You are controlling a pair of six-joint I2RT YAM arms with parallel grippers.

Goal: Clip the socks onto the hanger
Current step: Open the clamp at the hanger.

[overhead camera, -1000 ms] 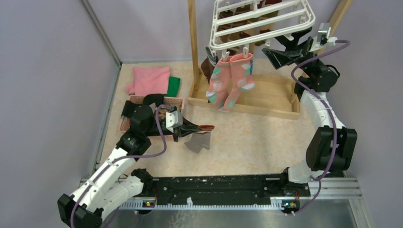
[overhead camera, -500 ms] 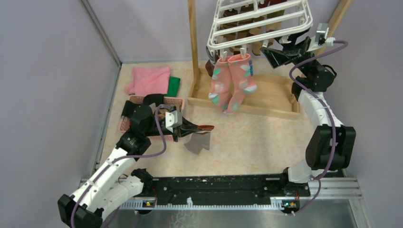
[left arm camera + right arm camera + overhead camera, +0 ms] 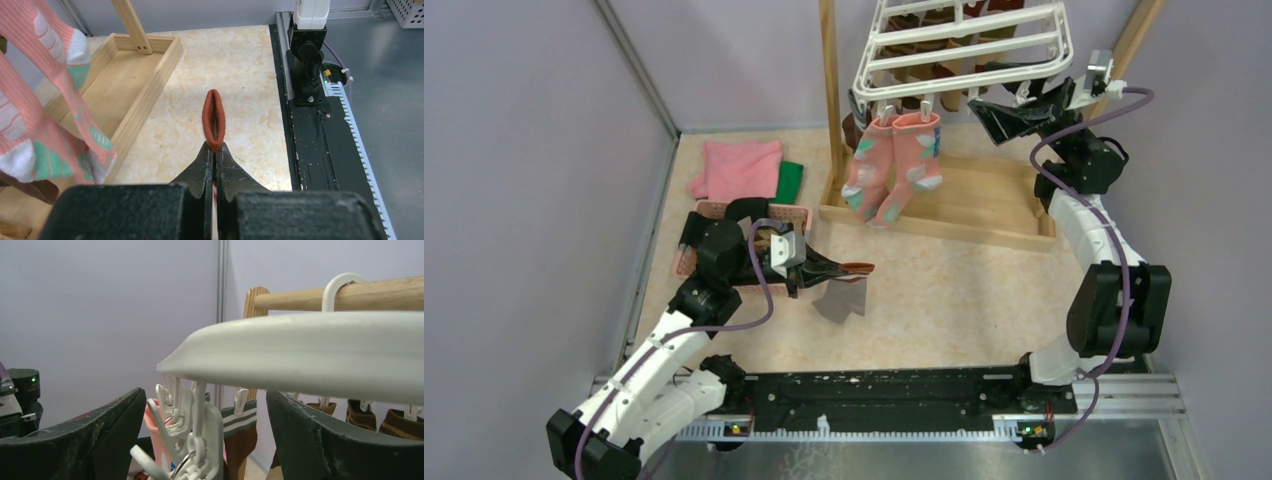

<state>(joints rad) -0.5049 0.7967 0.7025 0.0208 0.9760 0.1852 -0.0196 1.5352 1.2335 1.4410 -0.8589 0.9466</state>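
Hanger point(image 3: 964, 50) swung left over the table's point(image 3: 944, 290) far edge, pink socks point(image 3: 884, 175) with it; my right gripper point(image 3: 989, 100) gapes around its rim; left gripper point(image 3: 849, 268) pinches the grey sock point(image 3: 842, 300) mid-table; clipping pending.

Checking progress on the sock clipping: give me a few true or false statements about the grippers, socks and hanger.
The left gripper is shut on the grey sock with a brown-red cuff: true.
Two pink socks with teal patches hang clipped to the white plastic grid hanger: true.
The right gripper is clamped on the hanger: false, it is open at the rim.
The flat folded pink cloth hangs there too: false, it lies beside the green cloth.
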